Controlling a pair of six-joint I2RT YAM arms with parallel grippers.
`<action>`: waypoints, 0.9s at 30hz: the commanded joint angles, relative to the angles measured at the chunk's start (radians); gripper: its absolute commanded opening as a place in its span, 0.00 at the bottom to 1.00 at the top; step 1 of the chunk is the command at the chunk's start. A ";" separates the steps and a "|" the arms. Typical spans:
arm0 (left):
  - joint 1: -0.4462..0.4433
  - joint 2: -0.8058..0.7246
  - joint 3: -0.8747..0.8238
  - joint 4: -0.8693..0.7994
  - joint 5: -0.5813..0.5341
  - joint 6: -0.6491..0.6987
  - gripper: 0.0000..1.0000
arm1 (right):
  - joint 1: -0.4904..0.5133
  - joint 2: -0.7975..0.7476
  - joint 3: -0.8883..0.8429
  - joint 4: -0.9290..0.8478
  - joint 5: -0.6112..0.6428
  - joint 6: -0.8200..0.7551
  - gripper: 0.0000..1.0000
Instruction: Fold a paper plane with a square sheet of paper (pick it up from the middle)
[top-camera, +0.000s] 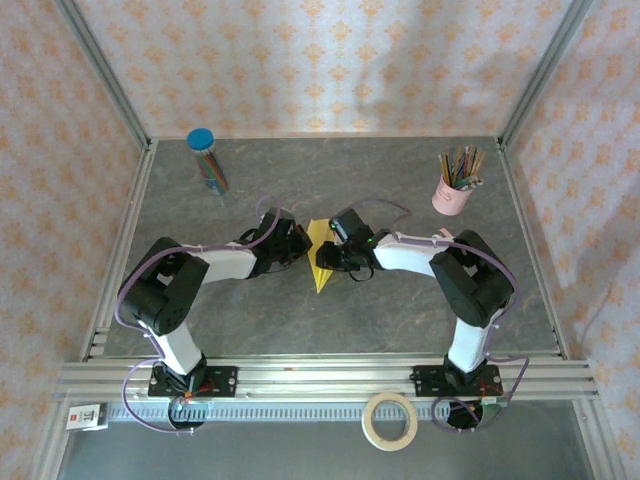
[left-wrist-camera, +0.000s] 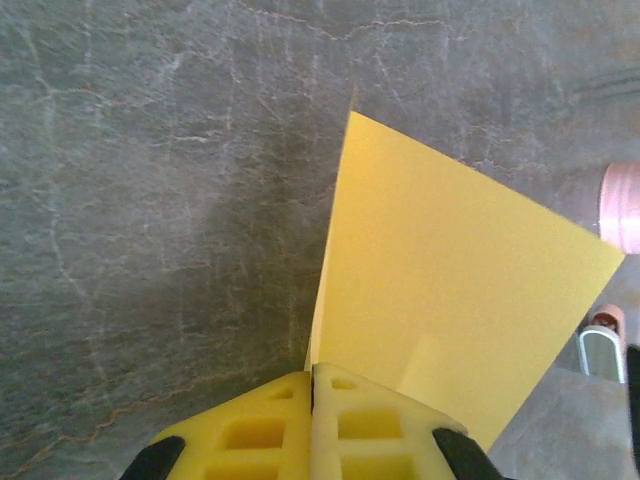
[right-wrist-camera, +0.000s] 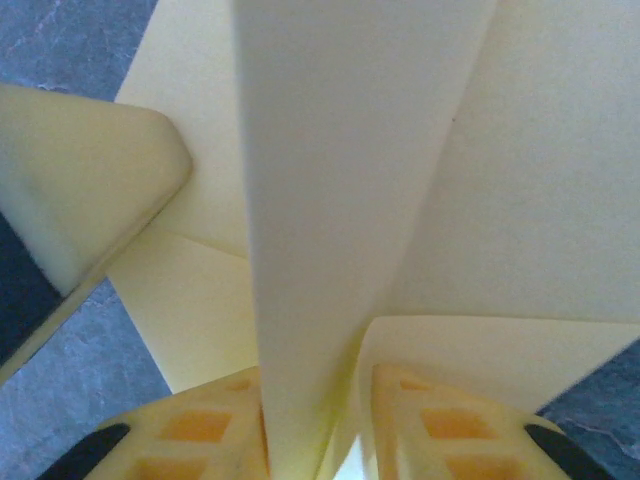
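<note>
Yellow paper plane (top-camera: 320, 268) shows mid-frame in the top view, point toward the bottom, over the grey tabletop (top-camera: 400, 310); the left wrist view reveals the left jaws pressed together on its edge; the right wrist view, the right jaws narrow around a raised fold.

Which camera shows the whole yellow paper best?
Top external: the paper shows most of its outline there, tapering to a point at its near end. Left wrist gives one flat panel; right wrist, blurred close-up folds.
</note>
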 joint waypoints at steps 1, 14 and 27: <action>-0.001 -0.004 -0.017 0.064 0.038 -0.036 0.05 | 0.007 0.014 0.032 -0.036 0.049 0.011 0.27; 0.029 -0.048 -0.058 0.054 0.027 -0.049 0.30 | 0.007 0.019 0.060 -0.104 0.115 0.010 0.17; 0.083 -0.252 -0.118 -0.182 -0.205 0.064 0.76 | 0.024 0.037 0.094 -0.168 0.195 0.014 0.18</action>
